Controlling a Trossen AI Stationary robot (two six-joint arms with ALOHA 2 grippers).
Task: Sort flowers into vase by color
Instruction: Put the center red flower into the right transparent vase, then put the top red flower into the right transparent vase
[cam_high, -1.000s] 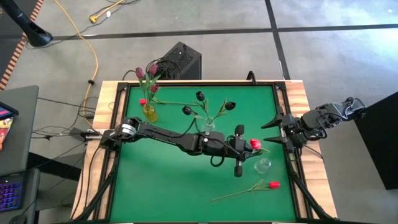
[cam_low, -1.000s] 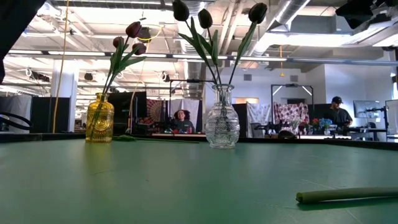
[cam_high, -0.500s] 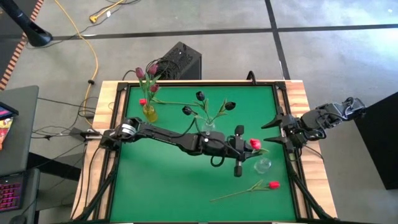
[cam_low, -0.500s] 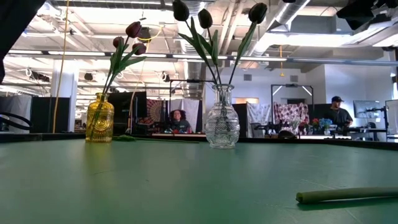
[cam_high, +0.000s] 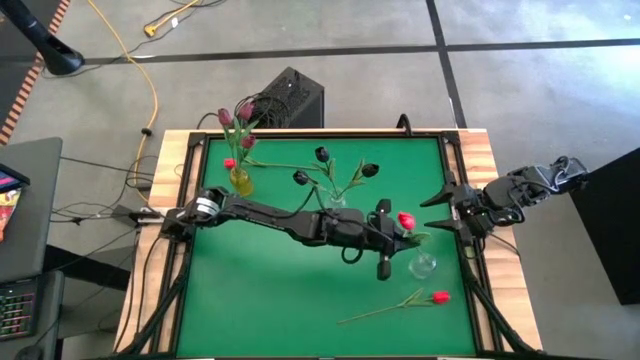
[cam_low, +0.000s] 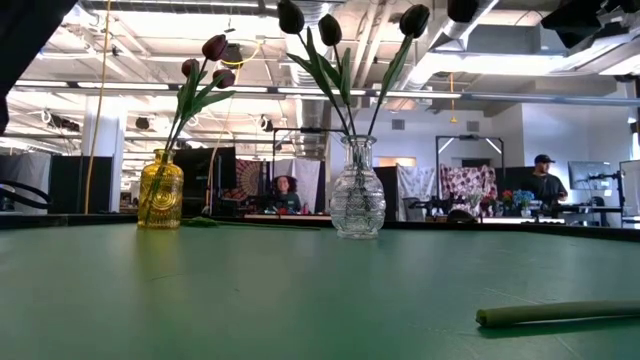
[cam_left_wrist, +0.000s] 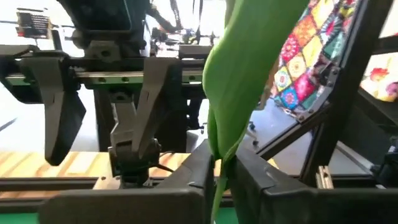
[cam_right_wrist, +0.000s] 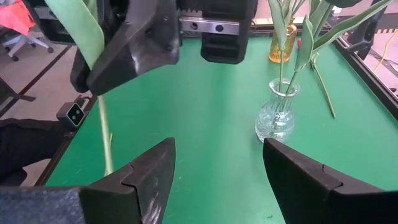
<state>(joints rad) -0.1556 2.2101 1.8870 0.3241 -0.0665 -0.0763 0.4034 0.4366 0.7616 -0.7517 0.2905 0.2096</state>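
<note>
My left gripper (cam_high: 392, 235) reaches across the table's middle and is starting to open on a red tulip (cam_high: 405, 220). A clear vase (cam_high: 423, 265) with the tulip's stem in it stands just near-side of it. My right gripper (cam_high: 440, 211) waits open at the table's right edge, touching nothing. Another red tulip (cam_high: 438, 297) lies flat on the mat near the right near corner. A clear vase (cam_high: 335, 200) holds three dark tulips, and a yellow vase (cam_high: 240, 180) holds pink-maroon ones. A red head (cam_high: 229, 163) shows beside the yellow vase. My left gripper pinches the red tulip's green stem and leaf (cam_left_wrist: 219, 163) between its two fingers, coming level from the table's left. The stem runs across the fingers, roughly upright, with the head above. The stem's lower part (cam_right_wrist: 104, 134) hangs below the fingers; its end is out of view.
Green mat (cam_high: 260, 280) with a raised frame and wooden border. The near left part of the mat carries nothing. A black box (cam_high: 292, 95) sits beyond the far edge. People sit in the room behind the table (cam_low: 290, 190).
The red tulip's head has shifted a little toward the far edge, as my left gripper tipped slightly while starting to open on the stem. My right arm has kept still.
</note>
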